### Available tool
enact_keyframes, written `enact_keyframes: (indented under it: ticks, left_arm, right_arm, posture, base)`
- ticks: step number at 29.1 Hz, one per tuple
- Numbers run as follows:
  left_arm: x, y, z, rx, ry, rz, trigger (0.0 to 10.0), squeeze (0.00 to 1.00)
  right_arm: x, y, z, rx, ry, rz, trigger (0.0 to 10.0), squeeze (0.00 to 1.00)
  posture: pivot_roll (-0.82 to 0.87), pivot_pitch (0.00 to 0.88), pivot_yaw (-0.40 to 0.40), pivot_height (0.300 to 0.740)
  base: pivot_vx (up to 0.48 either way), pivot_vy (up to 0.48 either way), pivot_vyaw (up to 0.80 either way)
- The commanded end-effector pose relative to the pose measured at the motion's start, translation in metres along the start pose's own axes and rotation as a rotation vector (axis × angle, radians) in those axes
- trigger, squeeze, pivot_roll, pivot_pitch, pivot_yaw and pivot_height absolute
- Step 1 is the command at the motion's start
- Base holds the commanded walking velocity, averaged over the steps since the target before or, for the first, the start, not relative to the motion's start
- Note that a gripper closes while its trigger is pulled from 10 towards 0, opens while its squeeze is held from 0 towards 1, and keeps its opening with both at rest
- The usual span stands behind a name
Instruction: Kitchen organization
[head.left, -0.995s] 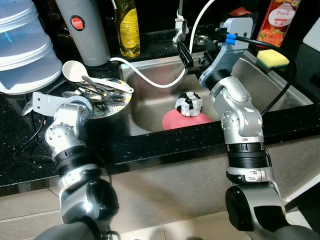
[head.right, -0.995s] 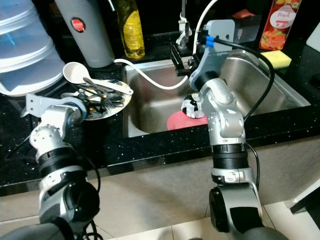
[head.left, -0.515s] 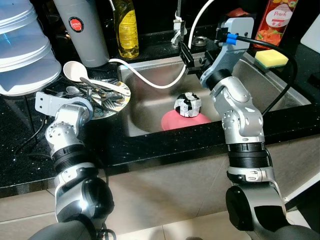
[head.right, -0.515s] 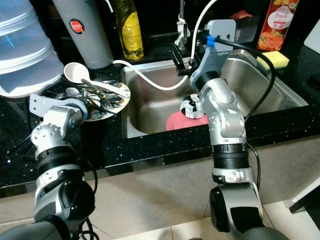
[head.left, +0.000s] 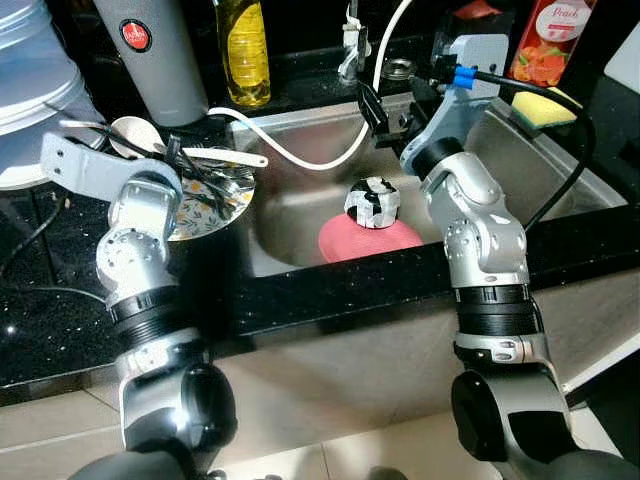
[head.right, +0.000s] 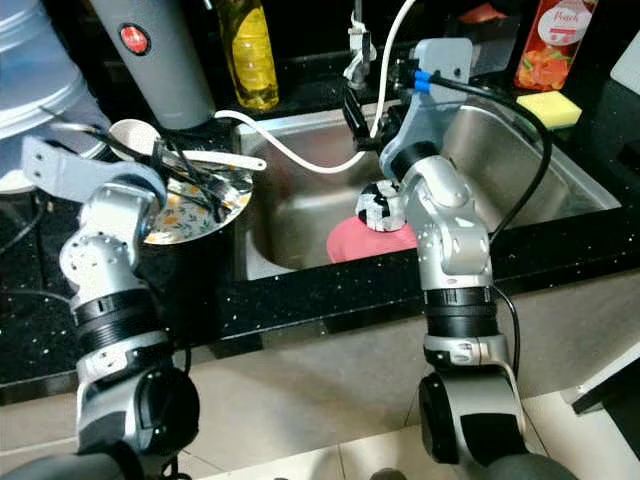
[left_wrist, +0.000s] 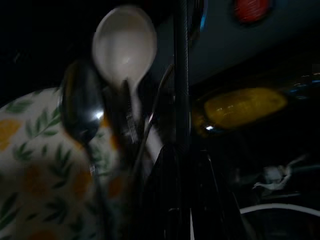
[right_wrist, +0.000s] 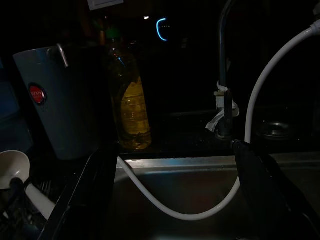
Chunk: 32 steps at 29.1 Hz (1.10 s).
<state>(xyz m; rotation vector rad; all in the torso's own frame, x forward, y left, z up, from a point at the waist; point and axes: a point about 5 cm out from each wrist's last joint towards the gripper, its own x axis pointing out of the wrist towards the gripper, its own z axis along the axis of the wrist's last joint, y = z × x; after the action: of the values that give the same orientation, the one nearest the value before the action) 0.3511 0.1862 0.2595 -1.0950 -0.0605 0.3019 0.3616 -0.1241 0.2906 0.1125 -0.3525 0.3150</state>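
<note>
Two silver arms reach over a black counter. Nearest in the steel sink (head.left: 560, 190), below and just short of the right gripper (head.left: 385, 110), lies one pink plate (head.left: 368, 238) with one black-and-white patterned cup (head.left: 372, 201) on it. The right gripper hovers above the sink's back part with its fingers spread apart, holding nothing; one white hose (head.left: 300, 160) curves beneath it.

At the left gripper (head.right: 185, 172), one floral plate (head.right: 195, 212) sits tilted on the counter beside the sink, carrying a heap of cutlery. One white ladle (head.right: 140, 140) and one metal spoon (left_wrist: 82, 107) can be told apart in the left wrist view; the remaining pieces tangle together and cannot be counted. The black fingers are raised above that heap, closed on one long thin dark utensil.

Beyond the left gripper stand one grey flask (head.left: 150, 55) with a red badge and one bottle of yellow liquid (head.left: 245, 50), tops cut off. Beyond the right gripper are one yellow sponge (head.left: 545, 108) and one red juice carton (head.left: 545, 40), partly cropped.
</note>
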Motion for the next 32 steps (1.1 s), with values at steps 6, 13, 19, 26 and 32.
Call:
enact_keyframes:
  ticks: [6, 13, 19, 26, 32]
  left_arm:
    - [-0.011, -0.013, 0.006, 0.195, -0.138, -0.068, 10.0, 0.0]
    - [-0.018, -0.016, 0.02, 0.406, -0.32, -0.044, 10.0, 0.0]
    - [-0.019, -0.024, 0.046, 0.597, -0.492, -0.041, 10.0, 0.0]
    - [-0.009, -0.023, 0.056, 0.719, -0.418, -0.096, 10.0, 0.0]
    - [-0.013, -0.026, 0.022, 1.078, -0.188, -0.403, 10.0, 0.0]
  right_arm:
    - [0.003, 0.006, 0.001, 0.016, -0.002, 0.02, 10.0, 0.0]
    - [0.003, 0.006, 0.0, 0.019, -0.003, 0.018, 10.0, 0.0]
    - [0.003, 0.006, 0.0, 0.02, -0.001, 0.019, 10.0, 0.0]
    - [0.003, 0.006, -0.001, 0.022, 0.001, 0.023, 10.0, 0.0]
    - [0.002, 0.008, 0.002, 0.099, -0.002, 0.092, 10.0, 0.0]
  posture:
    - [-0.1, 0.026, 0.064, 0.74]
    - [-0.1, 0.026, 0.064, 0.74]
    - [-0.1, 0.024, 0.062, 0.74]
    - [-0.1, 0.017, 0.063, 0.74]
    - [-0.1, 0.015, 0.061, 0.74]
  base:
    - [0.0, 0.0, 0.0]
    - [0.0, 0.0, 0.0]
    - [0.0, 0.0, 0.0]
    - [0.0, 0.0, 0.0]
    - [0.0, 0.0, 0.0]
